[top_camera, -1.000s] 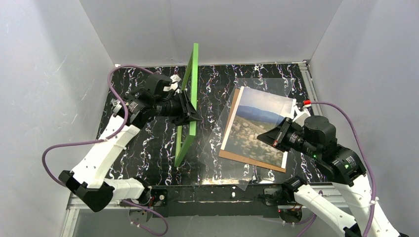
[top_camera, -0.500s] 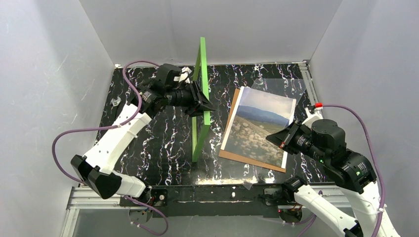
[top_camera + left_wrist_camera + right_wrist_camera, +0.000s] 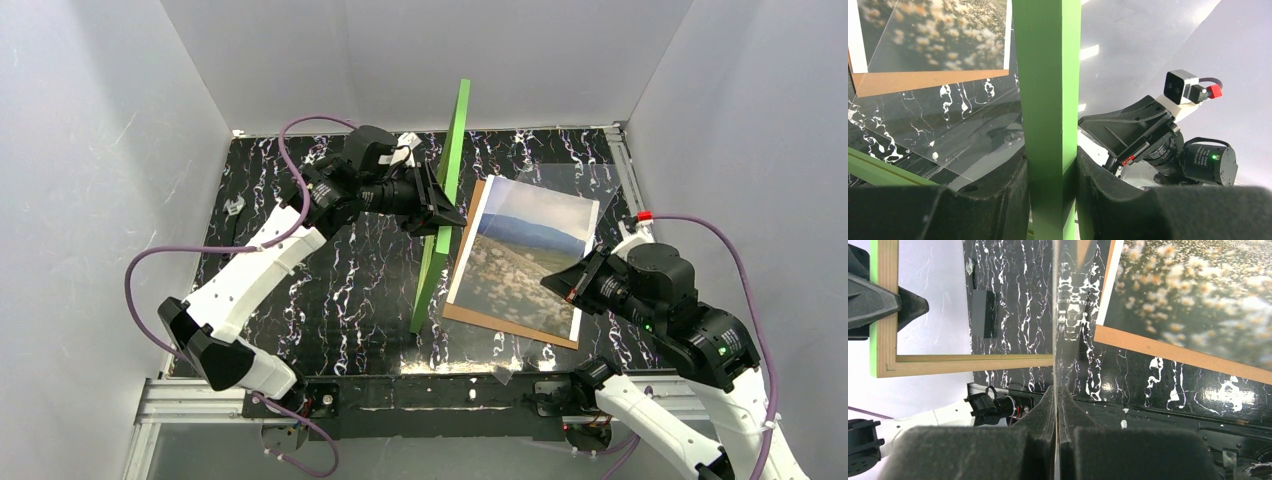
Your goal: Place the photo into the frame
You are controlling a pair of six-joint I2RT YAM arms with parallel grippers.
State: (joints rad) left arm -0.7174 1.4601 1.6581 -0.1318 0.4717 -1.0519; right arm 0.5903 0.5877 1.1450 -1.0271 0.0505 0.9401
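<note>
Starting nearest the arm bases: right pincer [image 3: 550,284], low over the near right of the worktop [image 3: 330,290], pads pressed together on the edge of a clear sheet [image 3: 1055,315], which the right wrist view shows edge-on as a thin bright line rising from between them. Sheet: transparent, glossy, spread over the items on the right half of the worktop, one corner reaching the near edge and its far part showing beyond the print. Board [image 3: 500,322]: brown, flat on the worktop, tilted slightly from square, its near and left margins showing under the print. Photo [image 3: 520,250]: picture side up on the board, blue sky toward the far end, dark hills across the middle, pale speckled field toward the near end, white border along its left side; it lies outside the frame. Frame [image 3: 455,140]: bright green, standing on edge just left of the board, running from near to far and leaning a little; whether its near lower corner touches the worktop cannot be told. Its back shows tan wood in the right wrist view. Left pincer [image 3: 450,212]: clamped on one green rail of the frame about midway along, one pad on each side. Worktop: black with white veining. Walls: plain pale panels on three sides.
</note>
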